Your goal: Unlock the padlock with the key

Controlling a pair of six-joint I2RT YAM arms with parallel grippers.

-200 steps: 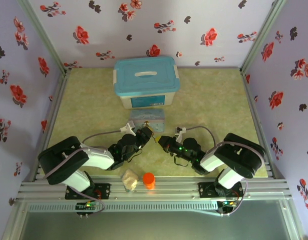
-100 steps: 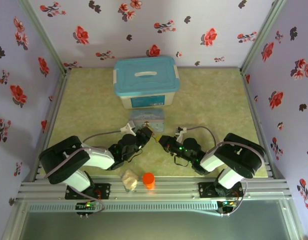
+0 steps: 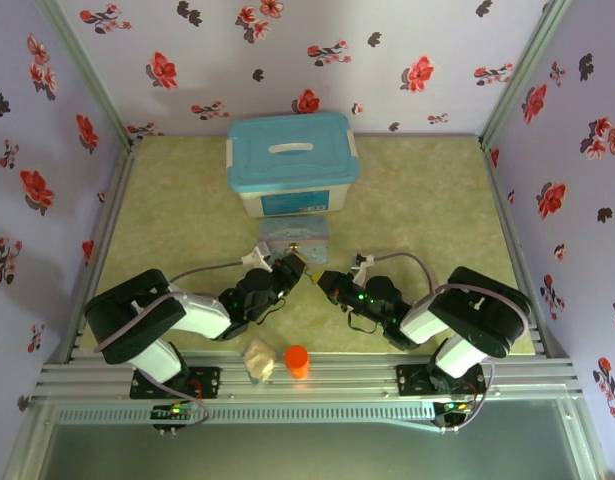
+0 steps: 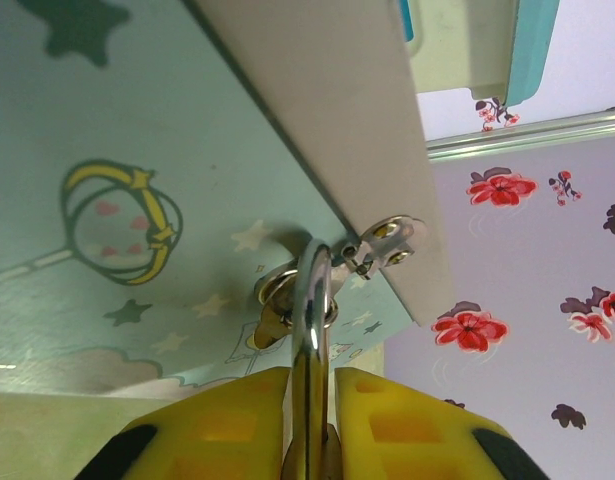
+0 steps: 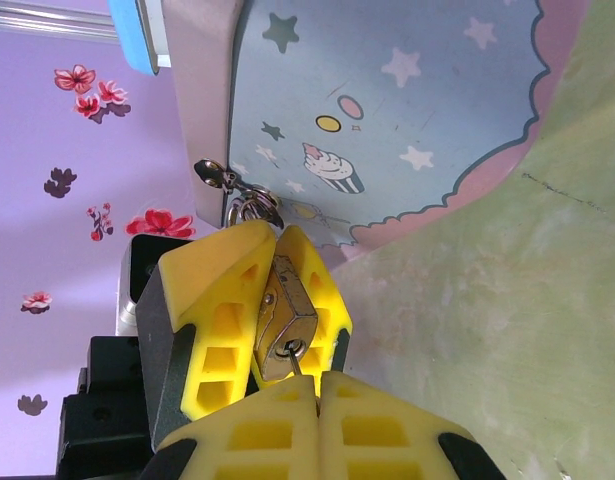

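Key at the keyhole, the turn not yet made.
Against the cartoon-printed tin (image 3: 293,238), the left gripper (image 4: 310,390) clamps the padlock (image 5: 283,318), whose shackle (image 4: 312,300) hangs through the tin's hasp ring. The right gripper (image 5: 309,388) is closed on the key (image 5: 296,361), whose tip sits in the keyhole. Next, I judge, the key must be twisted while the lock's body is kept from rotating.
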